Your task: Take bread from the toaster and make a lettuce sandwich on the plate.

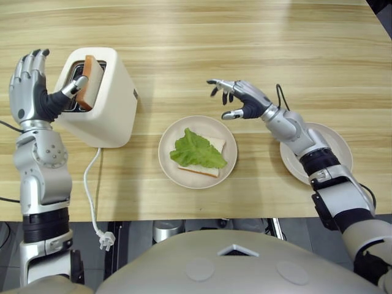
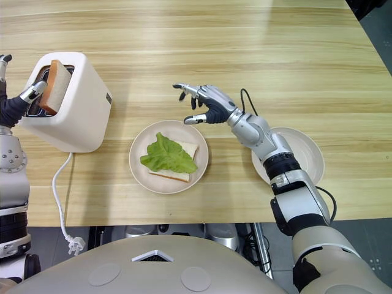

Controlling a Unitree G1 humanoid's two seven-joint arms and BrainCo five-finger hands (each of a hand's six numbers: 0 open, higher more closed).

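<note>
left hand (image 1: pixel 30 92) up beside the toaster (image 1: pixel 113 107), fingers (image 1: pixel 27 66) straight and open, thumb (image 1: pixel 73 88) above the bread (image 1: pixel 93 79) standing in the slot. right hand (image 1: pixel 248 101) hovering past the plate (image 1: pixel 166 165), fingers spread, gripping nothing. lettuce (image 1: pixel 196 150) on a slice (image 1: pixel 217 145) there. raised fingers whole in left eye view, cropped at the edge in right eye view

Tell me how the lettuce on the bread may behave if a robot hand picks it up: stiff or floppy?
Probably floppy: the lettuce looks thin and ruffled, and drapes over the bread. Likely very light, so a nudge could slide it off. It may tear if pinched hard.
</note>
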